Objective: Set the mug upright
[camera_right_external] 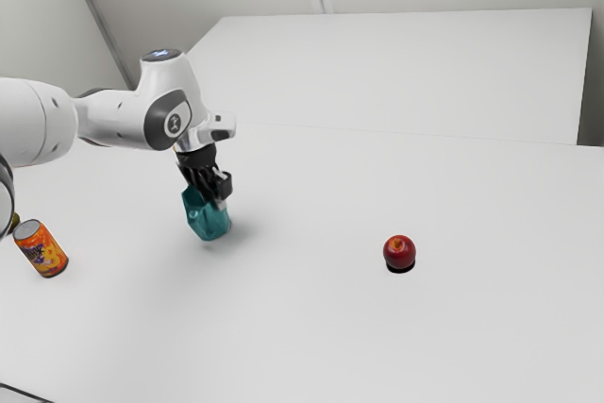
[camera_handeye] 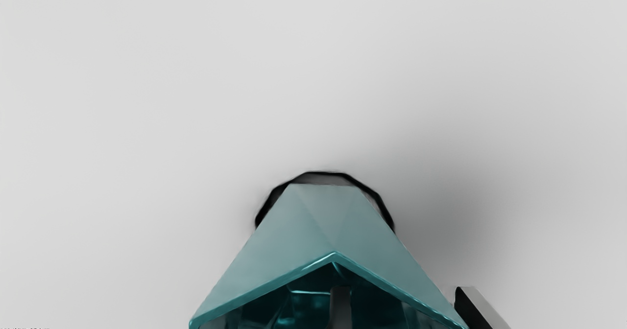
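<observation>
In the exterior view, the black gripper [camera_right_external: 216, 199] points down at the top of the teal faceted mug [camera_right_external: 210, 225], covering part of its rim. The mug stands mouth up, its base down at the table; any slight tilt is hard to judge. In the wrist view, the mug [camera_handeye: 323, 216] faces the camera with its angular mouth. The gripper [camera_handeye: 404, 312] straddles the mug's wall there, open: one finger is inside the mouth, and the other is outside by a rim corner. A space shows between the inner finger and the wall.
An orange can [camera_right_external: 42, 250] stands near the exterior view's left edge, with a greenish thing [camera_right_external: 13, 223] partly visible behind it. A red apple [camera_right_external: 399, 252] sits on the white table [camera_right_external: 311, 327], toward the exterior view's right.
</observation>
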Controlling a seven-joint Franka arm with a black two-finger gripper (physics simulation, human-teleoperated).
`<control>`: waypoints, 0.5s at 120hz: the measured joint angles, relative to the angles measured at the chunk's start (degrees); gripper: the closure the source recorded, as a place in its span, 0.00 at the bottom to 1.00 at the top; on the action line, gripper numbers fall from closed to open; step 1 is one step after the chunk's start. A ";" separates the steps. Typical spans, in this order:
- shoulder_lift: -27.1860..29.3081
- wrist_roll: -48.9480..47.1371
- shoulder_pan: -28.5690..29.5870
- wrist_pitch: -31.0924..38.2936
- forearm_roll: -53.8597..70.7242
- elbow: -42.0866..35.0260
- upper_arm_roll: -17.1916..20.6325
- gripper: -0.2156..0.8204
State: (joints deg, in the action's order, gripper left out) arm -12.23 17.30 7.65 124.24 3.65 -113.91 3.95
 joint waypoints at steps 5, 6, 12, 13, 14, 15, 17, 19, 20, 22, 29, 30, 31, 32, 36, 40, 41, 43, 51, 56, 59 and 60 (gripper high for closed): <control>0.21 -0.32 0.00 0.05 -0.01 0.04 0.00 0.53; 0.26 -0.38 0.00 0.06 -0.01 0.04 0.00 0.51; 0.73 -0.74 0.00 0.03 -0.02 0.06 0.00 0.45; 0.83 -0.79 0.00 0.02 -0.03 0.06 0.00 0.44; 0.98 -0.84 0.00 -0.01 -0.03 0.07 0.00 0.43; 1.15 -0.90 0.00 -0.04 -0.03 0.08 0.00 0.42; 1.45 -1.00 0.00 -0.09 -0.03 0.09 0.00 0.41; 1.78 -1.09 0.00 -0.14 -0.03 0.10 0.00 0.39; 1.93 -1.14 0.00 -0.17 -0.03 0.11 0.00 0.39; 2.29 -1.22 0.00 -0.22 -0.05 0.12 0.00 0.37; 3.96 -1.49 0.00 -0.73 -0.37 0.56 0.00 0.33; 4.22 -1.52 0.01 -0.92 -0.51 0.79 0.00 0.33; 4.45 -1.56 0.01 -1.13 -0.69 1.06 0.00 0.32; 4.66 -1.59 0.01 -1.38 -0.89 1.38 0.00 0.32; 5.22 -1.71 -0.02 -2.62 -1.75 2.98 -0.03 0.30; 5.86 -1.83 0.01 -4.21 -2.53 4.89 -0.02 0.29; 6.04 -1.86 0.01 -4.62 -2.71 5.34 -0.03 0.29; 6.41 -1.92 0.00 -5.47 -3.08 6.22 -0.04 0.28; 7.33 -2.15 0.00 -9.44 -4.16 10.66 -0.07 0.26; 7.66 -2.29 0.01 -12.26 -4.59 13.52 -0.08 0.25; 7.90 -2.37 0.01 -13.88 -4.78 14.99 -0.08 0.25; 7.99 -2.40 0.01 -14.39 -4.84 15.40 -0.08 0.24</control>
State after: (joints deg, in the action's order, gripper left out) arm -4.24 14.90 7.66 109.85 -1.19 -98.50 3.87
